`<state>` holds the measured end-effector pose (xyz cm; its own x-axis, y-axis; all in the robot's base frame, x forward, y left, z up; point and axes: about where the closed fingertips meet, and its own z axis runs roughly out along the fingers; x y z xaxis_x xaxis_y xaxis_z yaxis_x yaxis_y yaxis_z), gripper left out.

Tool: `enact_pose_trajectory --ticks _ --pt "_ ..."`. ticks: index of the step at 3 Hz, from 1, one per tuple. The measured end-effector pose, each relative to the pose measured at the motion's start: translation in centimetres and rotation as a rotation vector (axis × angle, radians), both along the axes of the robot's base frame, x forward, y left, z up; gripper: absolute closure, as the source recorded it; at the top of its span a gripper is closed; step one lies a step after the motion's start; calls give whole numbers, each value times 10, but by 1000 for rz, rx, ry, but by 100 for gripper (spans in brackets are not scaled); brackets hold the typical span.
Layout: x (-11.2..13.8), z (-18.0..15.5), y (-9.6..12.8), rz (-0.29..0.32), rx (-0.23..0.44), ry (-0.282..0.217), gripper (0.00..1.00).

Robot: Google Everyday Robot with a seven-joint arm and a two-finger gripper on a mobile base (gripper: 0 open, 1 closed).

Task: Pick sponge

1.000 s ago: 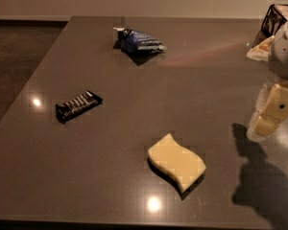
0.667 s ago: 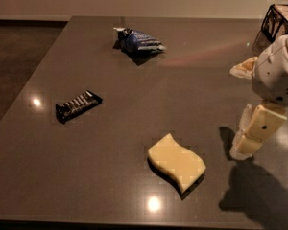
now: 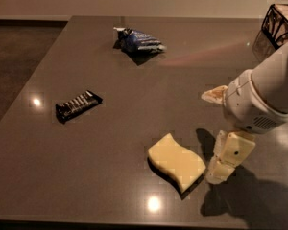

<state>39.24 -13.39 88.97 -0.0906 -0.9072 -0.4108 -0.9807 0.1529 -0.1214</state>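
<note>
- Dark glossy counter (image 3: 105, 176) fills most of the view, with small light glints on it and a pale wall behind its far edge
- the sponge (image 3: 176, 162), a thick pale yellow slab with wavy edges, lies flat near the front edge, right of the middle
- the tool (image 3: 220, 171) is low over the counter just beside the sponge's right edge, its cream tip pointing down; contact with the sponge cannot be made out
- whether the tool is spread or pressed together cannot be told from this side
- the bulky white arm (image 3: 266, 92) reaches in from the right above the tool and throws a shadow on the counter
- a black bar (image 3: 78, 105) lies to the left, well apart from the sponge
- a crumpled blue bag (image 3: 139, 40) sits near the far edge
- a dark wire basket (image 3: 282, 25) stands at the far right corner
</note>
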Motion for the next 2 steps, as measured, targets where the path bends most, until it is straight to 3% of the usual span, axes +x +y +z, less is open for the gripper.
enact_pose_trajectory --ticks 2 --pt "-22 -37 29 99 -18 28 0"
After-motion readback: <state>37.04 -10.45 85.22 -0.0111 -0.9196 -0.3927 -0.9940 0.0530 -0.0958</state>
